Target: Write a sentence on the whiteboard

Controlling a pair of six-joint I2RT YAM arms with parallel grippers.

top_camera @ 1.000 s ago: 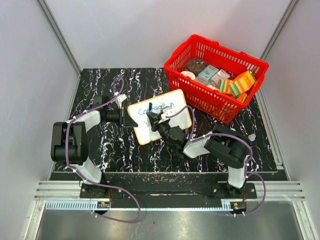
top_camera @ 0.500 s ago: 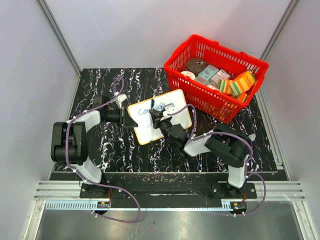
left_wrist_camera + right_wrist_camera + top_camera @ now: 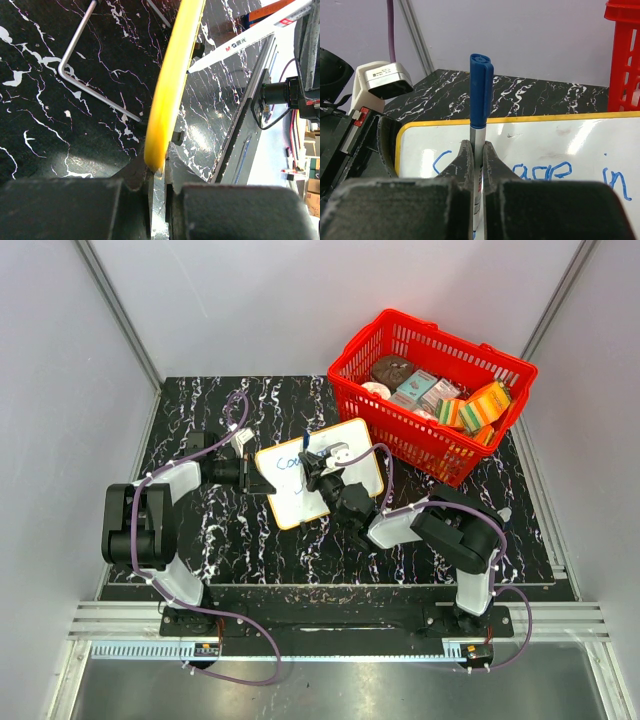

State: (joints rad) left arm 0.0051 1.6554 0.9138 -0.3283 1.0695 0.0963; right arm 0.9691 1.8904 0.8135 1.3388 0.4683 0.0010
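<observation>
Black marbled tabletop (image 3: 250,550): my left gripper (image 3: 159,172), arm stretched low, pinches the whiteboard (image 3: 175,75) rim; my right gripper (image 3: 477,160), arched over it, clamps a marker (image 3: 481,90), cap above jaws, tip possibly touching.

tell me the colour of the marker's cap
The cap is blue, clearest in the right wrist view.

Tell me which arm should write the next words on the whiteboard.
Right: the right gripper is shut on the blue marker over the whiteboard; the left gripper only clamps the board's yellow rim.
</observation>
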